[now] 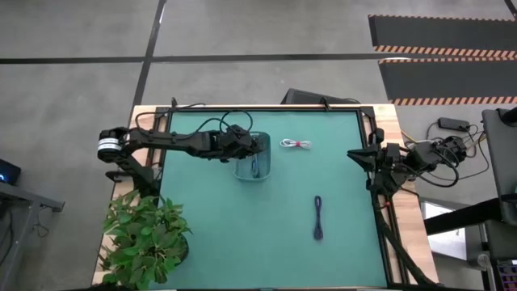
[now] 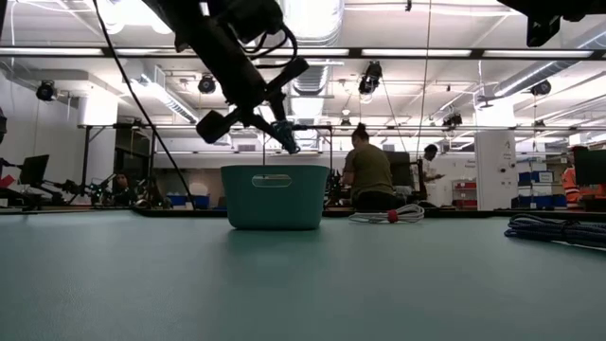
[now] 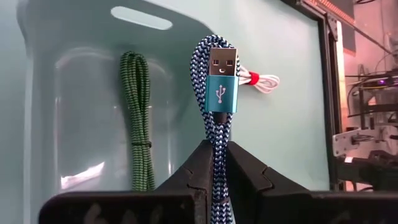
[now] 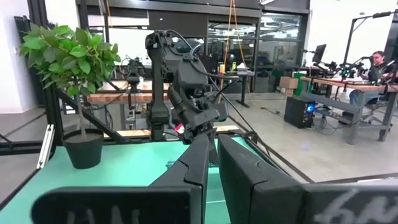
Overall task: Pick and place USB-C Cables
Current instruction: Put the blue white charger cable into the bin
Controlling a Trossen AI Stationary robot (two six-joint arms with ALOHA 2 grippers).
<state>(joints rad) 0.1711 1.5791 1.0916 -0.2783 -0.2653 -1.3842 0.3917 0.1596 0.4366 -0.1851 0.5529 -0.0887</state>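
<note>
A blue braided cable (image 3: 203,68) with a teal plug (image 3: 222,79) sticks out from my left gripper (image 3: 216,147), which is shut on it and hangs over the teal bin (image 1: 242,173). In the low view the left gripper (image 2: 287,140) slants down above the bin (image 2: 275,199). A dark green cable (image 3: 138,124) lies inside the bin, on its floor. A white cable with a red tie (image 1: 296,144) lies on the mat just right of the bin. A dark purple cable (image 1: 318,217) lies farther toward the near right. My right gripper (image 4: 212,140) waits shut at the table's right edge. My left gripper pinches the blue cable's braided strands (image 3: 217,155) between its two fingers, just behind the plug. The fingers slant down from the table's left side and lie along the bundle. The looped end and plug stick out past the fingertips, lifted clear above the bin.
A potted plant (image 1: 145,238) stands at the table's near left corner. My right arm (image 1: 388,162) sits folded at the right edge. People work at benches in the room beyond the far edge (image 2: 367,170).
</note>
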